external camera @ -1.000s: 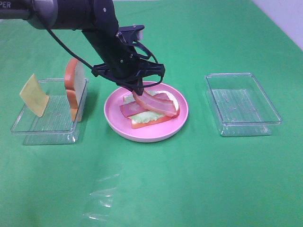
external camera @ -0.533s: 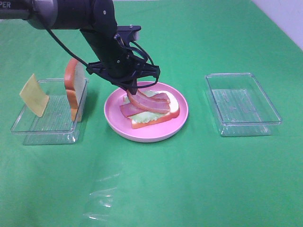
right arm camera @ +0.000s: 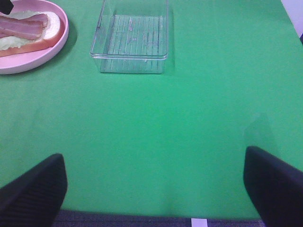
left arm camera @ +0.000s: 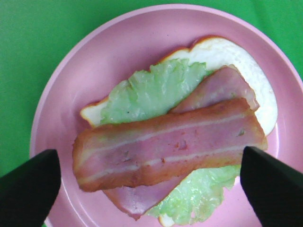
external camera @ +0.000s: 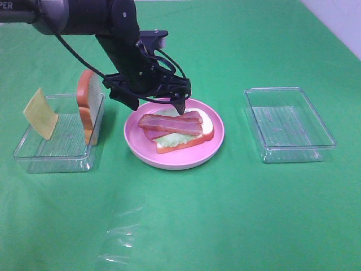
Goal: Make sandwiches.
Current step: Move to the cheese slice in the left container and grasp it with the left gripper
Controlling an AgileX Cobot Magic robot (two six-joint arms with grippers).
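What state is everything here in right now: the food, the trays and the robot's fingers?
Left fingers: open, either side of the bacon.
Right fingers: open, holding nothing.
Bacon strips: crossed on the lettuce.
Lettuce: flat on the lower bread slice.
Lower bread slice: flat on the pink plate.
Other bread slice: on edge in the left tray.
Cheese square: tilted, in that tray.
Right tray: empty.

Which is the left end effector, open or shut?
Open. On the left end effector, the fingers stand apart at either end of the top bacon strip.
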